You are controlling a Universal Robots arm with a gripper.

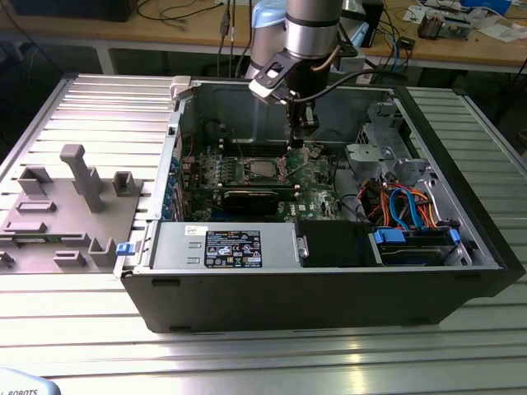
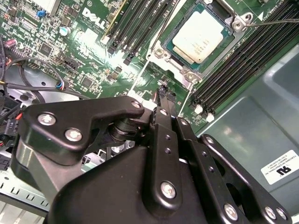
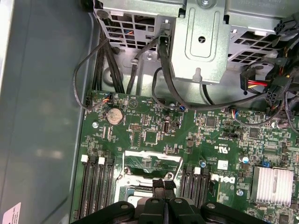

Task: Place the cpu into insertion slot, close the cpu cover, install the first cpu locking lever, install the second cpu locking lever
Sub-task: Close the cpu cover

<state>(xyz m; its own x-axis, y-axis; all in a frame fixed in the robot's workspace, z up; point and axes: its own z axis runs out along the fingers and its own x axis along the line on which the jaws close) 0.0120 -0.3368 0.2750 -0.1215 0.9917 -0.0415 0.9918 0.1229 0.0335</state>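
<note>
The cpu [image 2: 201, 35], a silvery square chip, lies in the insertion slot [image 2: 184, 70] on the green motherboard; in the exterior view the cpu [image 1: 263, 170] sits mid-board inside the open case. The cpu cover [image 3: 152, 154], a thin metal frame with a window, is swung up off the slot, and green board shows through it. My gripper [image 3: 163, 184] hangs right at the cover's near edge, fingers [image 2: 162, 100] pressed together with nothing visible between them. In the exterior view the gripper [image 1: 298, 146] reaches down just right of the cpu. A thin lever wire [image 2: 275, 20] sticks out beside the slot.
Black memory slots [image 3: 96, 186] flank the socket on both sides. A grey drive cage [image 3: 201, 42] with black and coloured cables [image 3: 261, 88] stands past the board. A finned heat sink [image 3: 273, 182] and the case wall [image 3: 42, 93] bound the area. A grey fixture [image 1: 66, 206] lies outside the case.
</note>
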